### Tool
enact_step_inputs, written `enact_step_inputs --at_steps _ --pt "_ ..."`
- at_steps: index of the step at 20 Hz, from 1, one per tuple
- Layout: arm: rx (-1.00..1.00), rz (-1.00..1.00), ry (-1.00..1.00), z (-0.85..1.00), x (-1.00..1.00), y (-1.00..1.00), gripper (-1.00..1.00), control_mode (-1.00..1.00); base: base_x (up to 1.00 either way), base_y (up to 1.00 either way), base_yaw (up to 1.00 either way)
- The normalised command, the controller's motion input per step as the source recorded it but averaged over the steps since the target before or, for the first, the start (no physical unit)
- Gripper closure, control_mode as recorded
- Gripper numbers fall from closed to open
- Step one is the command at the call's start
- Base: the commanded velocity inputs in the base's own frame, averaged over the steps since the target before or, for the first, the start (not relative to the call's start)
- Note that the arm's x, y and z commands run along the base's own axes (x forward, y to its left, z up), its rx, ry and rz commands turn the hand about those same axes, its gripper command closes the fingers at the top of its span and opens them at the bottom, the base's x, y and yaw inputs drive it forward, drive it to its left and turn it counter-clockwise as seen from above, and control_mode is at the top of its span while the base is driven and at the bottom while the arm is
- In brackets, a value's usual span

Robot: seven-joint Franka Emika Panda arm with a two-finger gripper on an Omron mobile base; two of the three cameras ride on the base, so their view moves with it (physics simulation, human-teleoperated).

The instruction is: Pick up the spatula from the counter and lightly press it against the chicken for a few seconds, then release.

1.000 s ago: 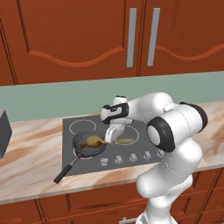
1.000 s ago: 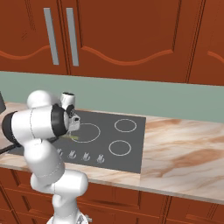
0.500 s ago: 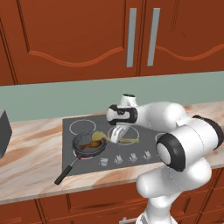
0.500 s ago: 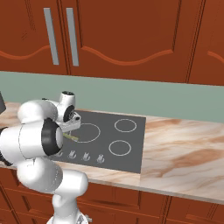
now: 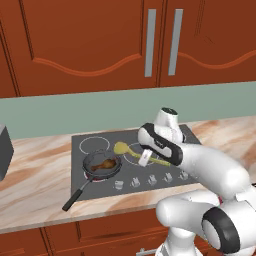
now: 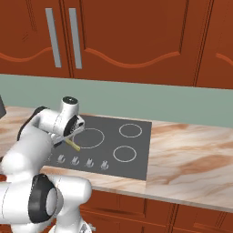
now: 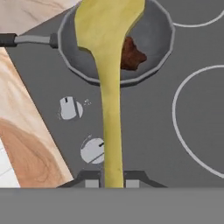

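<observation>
A yellow spatula [image 5: 123, 149] hangs above the cooktop with my gripper [image 5: 145, 158] shut on its handle. In the hand view the spatula [image 7: 109, 100] runs straight up from between my fingertips [image 7: 133, 179], and its broad blade overlaps the pan [image 7: 162, 30]. Brown chicken [image 7: 133, 53] lies in that pan, partly hidden behind the blade. From the left base the blade sits just right of the dark frying pan [image 5: 92, 171] holding the chicken [image 5: 104, 164]. In the right base view my gripper [image 6: 73, 132] is low over the cooktop's left side.
The pan's black handle [image 5: 75, 196] sticks out toward the counter's front edge. Knobs [image 5: 150, 180] line the front of the black cooktop [image 5: 190, 137]. A dark appliance [image 5: 3, 150] stands at the far left. Marble counter [image 6: 191, 154] stretches to the right; wooden cabinets hang above.
The arm's elbow has swung forward and down toward the cameras. The spatula stays in the grip, and its blade now points at the pan with the chicken.
</observation>
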Motion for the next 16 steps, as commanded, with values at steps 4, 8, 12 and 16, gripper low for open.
enact_step_inputs --at_steps 4,8,12,16 --pt "0.07 0.01 -0.11 0.44 -0.48 -0.38 1.0 -1.0 0.0 0.0 0.0" --pt "0.07 0.0 -0.05 0.44 -0.55 -0.38 1.0 -1.0 0.0 0.0 0.0" --pt "0.06 0.0 -0.08 0.44 -0.6 -0.35 1.0 -1.0 0.0 0.0 0.0" --pt "0.06 0.0 -0.1 0.55 -0.56 -0.32 1.0 -1.0 0.0 0.0 0.0"
